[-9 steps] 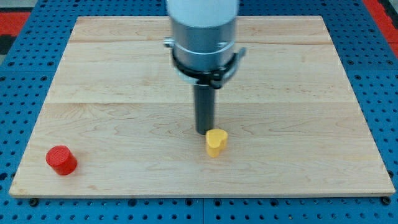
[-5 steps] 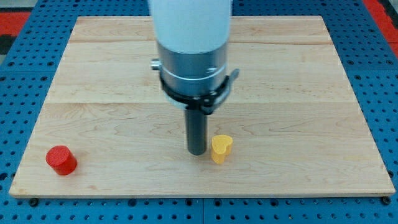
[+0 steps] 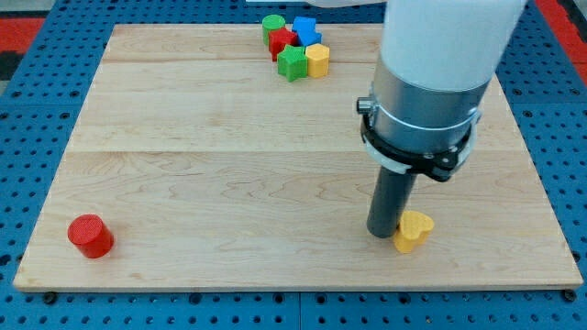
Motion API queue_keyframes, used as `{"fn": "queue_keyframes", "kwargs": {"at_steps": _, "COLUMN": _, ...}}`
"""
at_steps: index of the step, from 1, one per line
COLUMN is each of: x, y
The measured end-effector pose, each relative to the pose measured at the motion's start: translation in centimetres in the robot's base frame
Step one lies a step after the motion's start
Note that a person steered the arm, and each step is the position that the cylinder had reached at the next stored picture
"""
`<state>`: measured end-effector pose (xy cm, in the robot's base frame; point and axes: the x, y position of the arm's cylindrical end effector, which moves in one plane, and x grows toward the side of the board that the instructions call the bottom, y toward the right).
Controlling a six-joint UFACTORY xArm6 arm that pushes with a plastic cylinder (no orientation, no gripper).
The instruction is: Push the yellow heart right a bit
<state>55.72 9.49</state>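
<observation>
Your tip (image 3: pixel 382 234) sits pressed at the yellow heart's (image 3: pixel 413 230) nine o'clock side, exactly where a rightward shove needs it. No claw here, just a bare rod. Heart lies at the board's (image 3: pixel 183 165) five o'clock, near the bottom edge.

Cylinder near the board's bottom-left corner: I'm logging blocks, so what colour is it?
Red. The cylinder shows plainly in the camera view.

Board (image 3: pixel 183 137) pale smooth wood, visible grain; yellow heart (image 3: pixel 414 229) matt; rod collar (image 3: pixel 424 110) brushed metal.
</observation>
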Motion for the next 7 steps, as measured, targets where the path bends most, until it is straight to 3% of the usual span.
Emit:
{"fn": "queue_keyframes", "kwargs": {"at_steps": 3, "x": 1.8, "y": 0.0}}
{"fn": "queue_keyframes", "kwargs": {"at_steps": 7, "x": 1.7, "y": 5.1}}
